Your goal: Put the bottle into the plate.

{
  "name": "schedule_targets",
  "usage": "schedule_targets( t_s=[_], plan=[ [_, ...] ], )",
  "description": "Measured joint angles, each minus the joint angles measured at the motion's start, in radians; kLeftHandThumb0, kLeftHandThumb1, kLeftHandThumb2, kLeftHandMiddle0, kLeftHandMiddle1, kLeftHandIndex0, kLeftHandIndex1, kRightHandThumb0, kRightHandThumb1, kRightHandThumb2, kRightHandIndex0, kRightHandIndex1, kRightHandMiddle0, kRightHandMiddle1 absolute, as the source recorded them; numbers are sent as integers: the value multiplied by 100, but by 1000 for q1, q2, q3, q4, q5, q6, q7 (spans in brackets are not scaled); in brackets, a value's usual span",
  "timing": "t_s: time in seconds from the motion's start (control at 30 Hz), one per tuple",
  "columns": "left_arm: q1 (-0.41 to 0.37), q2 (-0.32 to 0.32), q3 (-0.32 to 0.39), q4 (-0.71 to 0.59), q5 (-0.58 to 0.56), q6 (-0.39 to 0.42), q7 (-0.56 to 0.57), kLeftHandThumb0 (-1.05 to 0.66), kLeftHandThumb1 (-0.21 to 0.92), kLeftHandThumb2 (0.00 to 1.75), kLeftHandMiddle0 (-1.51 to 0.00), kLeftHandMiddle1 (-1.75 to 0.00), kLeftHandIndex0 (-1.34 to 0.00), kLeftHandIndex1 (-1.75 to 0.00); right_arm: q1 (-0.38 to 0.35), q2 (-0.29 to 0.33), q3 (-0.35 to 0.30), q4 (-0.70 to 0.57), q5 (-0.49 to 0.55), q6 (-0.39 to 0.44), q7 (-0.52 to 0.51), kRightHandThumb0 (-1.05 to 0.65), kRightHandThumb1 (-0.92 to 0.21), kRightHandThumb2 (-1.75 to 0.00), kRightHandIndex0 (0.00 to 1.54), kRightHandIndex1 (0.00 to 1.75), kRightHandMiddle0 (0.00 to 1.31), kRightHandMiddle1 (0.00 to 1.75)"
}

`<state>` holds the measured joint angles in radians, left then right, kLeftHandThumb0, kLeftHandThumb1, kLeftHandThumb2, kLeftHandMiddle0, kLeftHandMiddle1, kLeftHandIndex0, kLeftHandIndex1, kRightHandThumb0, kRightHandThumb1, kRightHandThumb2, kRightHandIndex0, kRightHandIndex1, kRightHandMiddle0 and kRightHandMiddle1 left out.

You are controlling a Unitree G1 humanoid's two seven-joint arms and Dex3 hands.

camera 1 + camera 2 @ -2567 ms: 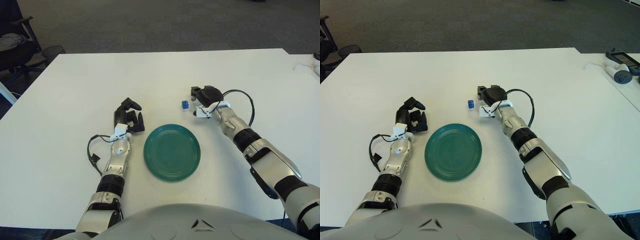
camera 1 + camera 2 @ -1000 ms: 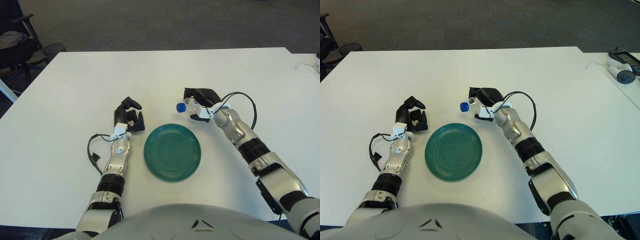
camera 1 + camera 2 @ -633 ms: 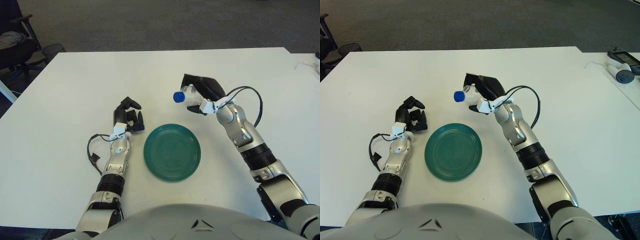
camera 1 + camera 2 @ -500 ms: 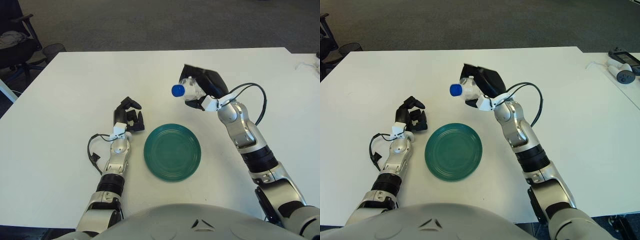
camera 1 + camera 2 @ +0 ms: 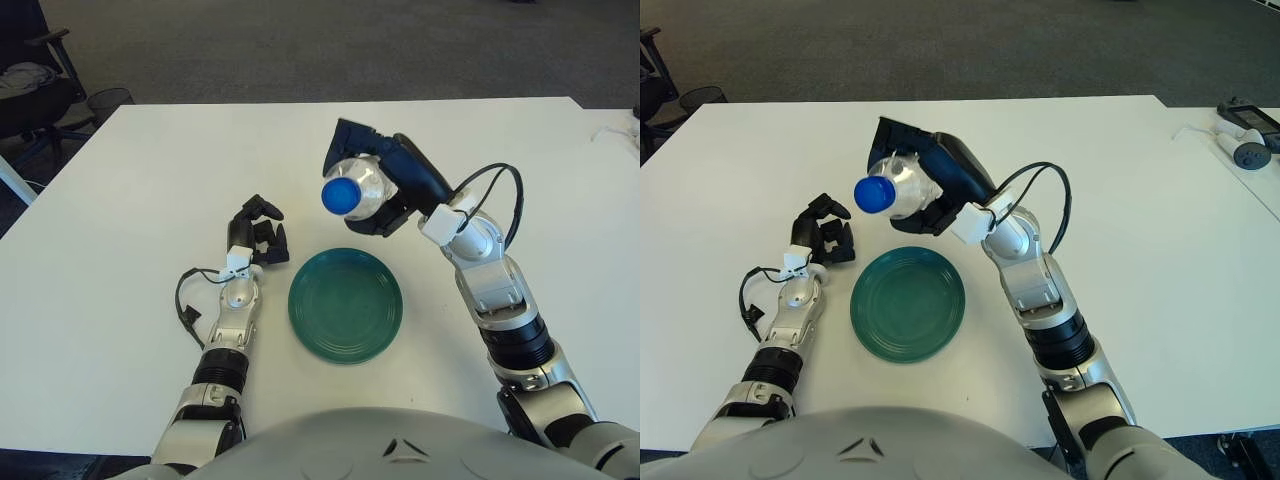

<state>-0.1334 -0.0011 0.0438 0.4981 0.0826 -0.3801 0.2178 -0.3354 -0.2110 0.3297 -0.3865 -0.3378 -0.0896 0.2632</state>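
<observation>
Carrying the bottle (image 5: 357,188) is the step in hand: the right hand (image 5: 385,185) has its dark fingers wrapped around the clear body and holds it raised above the worktop (image 5: 150,160), with the blue cap (image 5: 338,197) pointing toward the camera and a little to the robot's left. In the views the bottle shows at about 12 o'clock from the green plate (image 5: 345,304), over the plate's far rim rather than its middle, and nothing of it touches the plate or the worktop. Relative to the hand, the bottle lies across the palm, its capped end sticking out at roughly 8 o'clock from the fingers while the base is hidden behind them. By my reading, the next move calls for bringing the hand toward 6 o'clock until the bottle hangs over the plate's centre, lowering it, and only then loosening the fingers so it does not roll off. The left hand (image 5: 256,237) shows at about 10 o'clock of the plate, fingers curled, holding nothing.
</observation>
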Motion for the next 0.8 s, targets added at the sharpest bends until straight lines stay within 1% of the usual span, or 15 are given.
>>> schedule_targets(
  t_s=[0.1,0.27,0.33,0.43,0.6,0.73,0.8],
  plan=[
    [-4,4,0,4,0,6,-5,-52,19,148,-121,-175,-72,-175,17,-9,38,-25,-59,-28,-3,0,-10,-154,81,165,55,175],
    [-6,5,-2,-6,2,33,-5,-52,20,146,-120,-175,-70,-175,81,-9,115,-42,-108,-123,-17,0,-10,-155,79,169,54,175],
    [-4,4,-3,-10,2,39,-5,-52,19,147,-121,-175,-71,-175,104,-13,137,-36,-116,-153,-16,0,-12,-154,78,169,53,175],
    [2,0,-3,-20,4,45,3,-53,17,150,-123,-175,-73,-175,123,-28,163,5,-124,-223,-15,0,-14,-151,77,169,51,175],
    [8,-7,-6,-29,19,48,28,-54,15,152,-125,-175,-74,-175,122,-58,183,112,-143,-307,-7,0,-15,-150,76,169,50,175],
    [11,-9,-12,-34,33,46,44,-54,14,153,-128,-175,-75,-175,117,-78,185,180,-168,-342,-6,0,-16,-149,75,170,50,175],
    [12,-9,-14,-34,42,44,47,-55,13,154,-128,-175,-76,-175,117,-83,187,192,-191,-346,-6,0,-16,-149,74,170,49,175]
  ],
)
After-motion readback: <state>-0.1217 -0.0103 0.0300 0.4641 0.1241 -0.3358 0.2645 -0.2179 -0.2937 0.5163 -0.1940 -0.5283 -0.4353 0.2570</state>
